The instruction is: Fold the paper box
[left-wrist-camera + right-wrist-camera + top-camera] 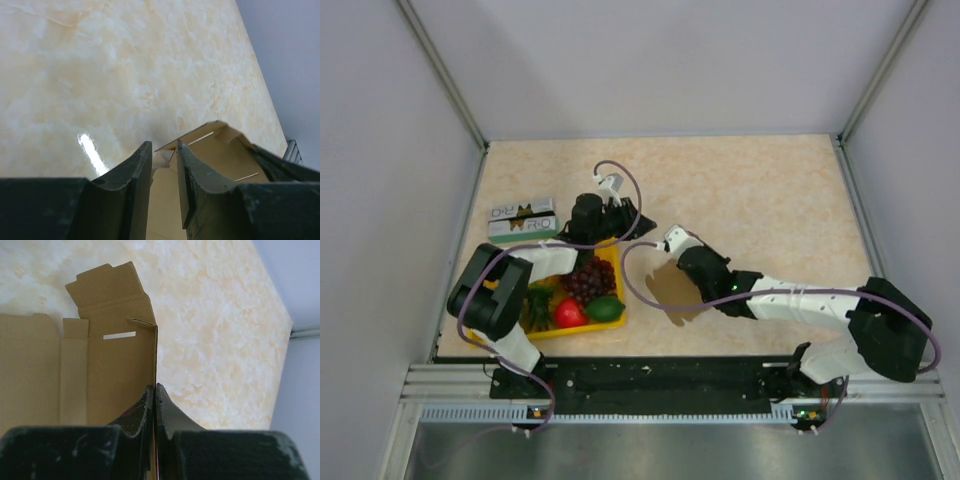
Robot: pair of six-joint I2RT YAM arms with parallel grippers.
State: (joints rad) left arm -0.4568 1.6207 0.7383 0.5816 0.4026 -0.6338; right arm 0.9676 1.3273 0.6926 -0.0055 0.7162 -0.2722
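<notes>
I have the paper box [100, 365] out between my two hands, over the bench [760, 190] just past the far corner of the yellow tray [582, 331]. Whether its underside touches the bench I can't tell. The right hand [156, 395] is clamped on it, fingers pressed together on the edge of an upright side wall. From that grip the brown sheet spreads off to the hand's left. Its long axis runs straight away from the wrist toward a notched end flap [107, 287] at the far end. The left hand [164, 157] meets the same box from the other side. Its fingers stand a little apart with cardboard showing in the gap, and I see no pinch there (the gap looks wider than one thickness of card, though the pads themselves are hidden from me). From that wrist the open panels lie ahead and to the right. So the box sits between the hands, anchored at its right wall and loose on the left. My read is that the next fold belongs to the left hand, which is right at the unheld side and free to push or re-grip while the right one steadies.
</notes>
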